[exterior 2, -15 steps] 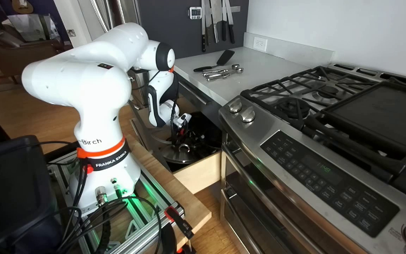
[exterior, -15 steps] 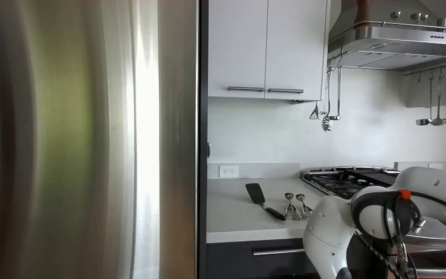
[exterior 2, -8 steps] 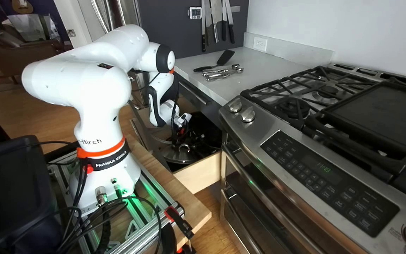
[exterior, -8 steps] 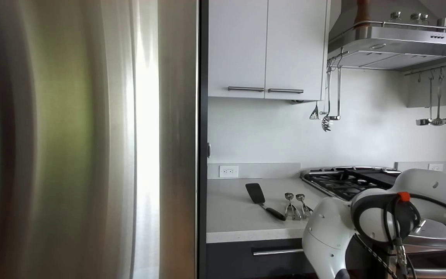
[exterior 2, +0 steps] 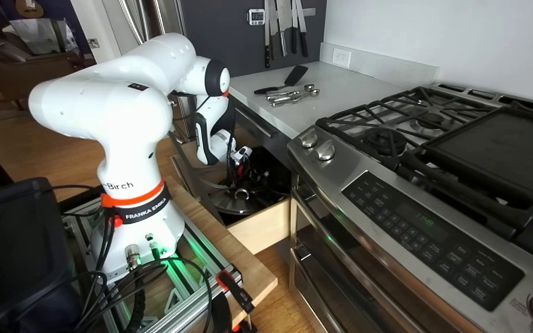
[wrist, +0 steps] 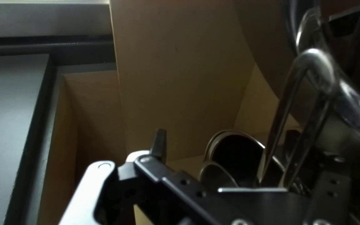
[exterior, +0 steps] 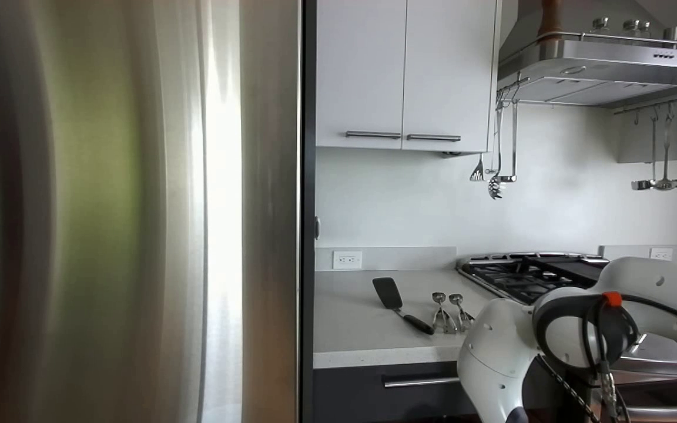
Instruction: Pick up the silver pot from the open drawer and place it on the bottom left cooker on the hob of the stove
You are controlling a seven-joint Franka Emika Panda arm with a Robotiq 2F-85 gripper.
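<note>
Bare wood drawer (wrist: pixel 183 78), wrist view: silver pot (wrist: pixel 356 104) (I think) with one looped handle (wrist: pixel 319 57), right of the pincer (wrist: pixel 262 150), which is spread wide, gripping nothing afaict. In an exterior view, one domed lid (exterior 2: pixel 227 202) near it, black-grated hob (exterior 2: pixel 398 121) higher up. In an exterior view, pincer's out of sight; two steel scoops (exterior: pixel 444 322).

In an exterior view I gaze about level toward the back wall (exterior: pixel 385 200), a fridge (exterior: pixel 133 211) looming close. In an exterior view I look down from a height, the arm (exterior 2: pixel 132 106) near on my left, the range (exterior 2: pixel 433 240) near on my right, the drawer (exterior 2: pixel 262 226) between them. Both exterior views share the surface (exterior 2: pixel 354 88), the hob (exterior: pixel 518 277) and part of the arm. The wrist view slants into the drawer, close in, jaws along its bottom.
</note>
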